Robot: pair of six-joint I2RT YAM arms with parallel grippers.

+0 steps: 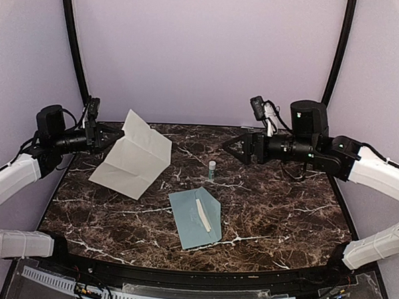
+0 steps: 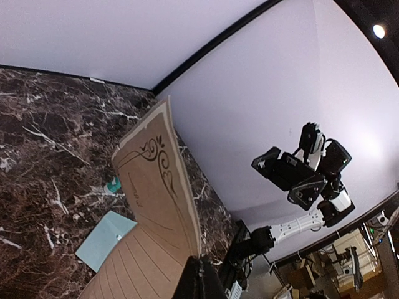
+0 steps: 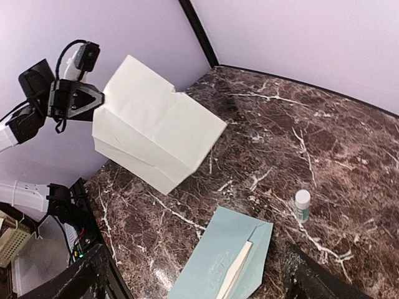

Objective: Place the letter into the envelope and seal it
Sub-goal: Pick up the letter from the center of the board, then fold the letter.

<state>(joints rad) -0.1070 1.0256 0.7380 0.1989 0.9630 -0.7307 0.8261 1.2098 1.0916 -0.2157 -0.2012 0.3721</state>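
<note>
At the left of the overhead view we see the left gripper [image 1: 115, 133] pinching the letter [image 1: 133, 158] aloft, presumably for insertion, the right gripper [image 1: 234, 146] hovering spread at centre-right, and the envelope [image 1: 196, 219] lying flap-open at lower centre.

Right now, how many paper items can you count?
2. The letter is held up at the left by the left gripper; the envelope lies flat on the table near the middle. None seems hidden.
</note>
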